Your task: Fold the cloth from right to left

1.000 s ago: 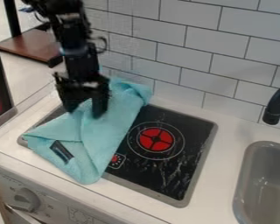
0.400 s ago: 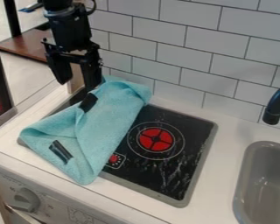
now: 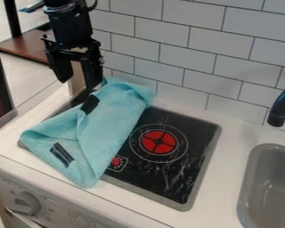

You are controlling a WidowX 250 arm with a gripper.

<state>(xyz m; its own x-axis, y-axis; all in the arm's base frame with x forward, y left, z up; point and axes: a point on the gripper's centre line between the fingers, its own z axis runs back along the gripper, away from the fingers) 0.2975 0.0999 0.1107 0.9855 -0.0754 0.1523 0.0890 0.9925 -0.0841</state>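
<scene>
The black gripper (image 3: 78, 83) was found at ten o'clock from the view's centre, hanging downward with its two fingers spread well apart. Its fingertips stood just beside the upper part of the turquoise cloth (image 3: 109, 122); whether the nearer one touched it could not be determined. The cloth lay at nine to eight o'clock, over the left portion of the black cooktop (image 3: 189, 167), its length running from near twelve o'clock down to seven o'clock. It was recorded as partly folded and uneven, with overlapping layers and a raised crease through the middle. One dark patch (image 3: 90, 104) showed on its upper-left side and a second dark patch (image 3: 62, 154) nearer its lower corner, which extended past the cooktop's edge onto the white counter (image 3: 223, 171). The red burner mark (image 3: 159, 141) was exposed at five o'clock, close to centre. A grey sink (image 3: 250, 178) was noted at four o'clock and a black faucet (image 3: 279, 109) at three o'clock. White wall tiles (image 3: 201, 46) spanned twelve to two o'clock. A control knob (image 3: 26, 203) was observed between seven and eight o'clock, on the front panel below the counter.
</scene>
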